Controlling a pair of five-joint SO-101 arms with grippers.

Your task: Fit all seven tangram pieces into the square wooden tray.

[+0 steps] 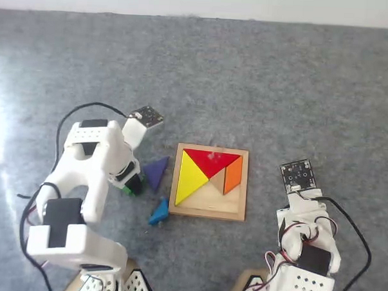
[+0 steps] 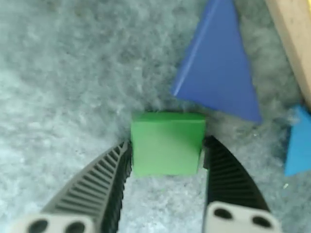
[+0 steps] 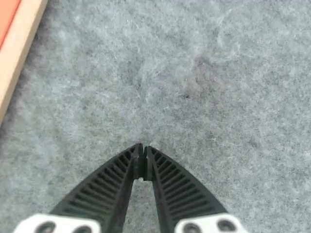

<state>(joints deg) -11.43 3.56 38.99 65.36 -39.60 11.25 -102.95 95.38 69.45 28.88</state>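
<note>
The square wooden tray [image 1: 208, 211] holds a red triangle [image 1: 211, 160], a yellow triangle [image 1: 190, 175], an orange piece [image 1: 233, 175] and a small brown triangle [image 1: 216, 182]. On the grey felt to its left lie a purple triangle [image 1: 155, 171] [image 2: 218, 73], a small blue triangle [image 1: 159, 211] [image 2: 297, 145] and a green square [image 1: 128, 190] [image 2: 167, 143]. My left gripper [image 2: 168, 144] has one finger on each side of the green square, which rests on the felt. Beside the tray's right edge [image 3: 17, 53], my right gripper [image 3: 142, 148] is shut and holds nothing.
The left arm [image 1: 90, 173] stands left of the loose pieces, and the right arm [image 1: 305, 244] sits low at the right of the tray. Grey felt [image 1: 248, 83] stretches bare behind the tray. A black cable [image 1: 73, 114] loops beside the left arm.
</note>
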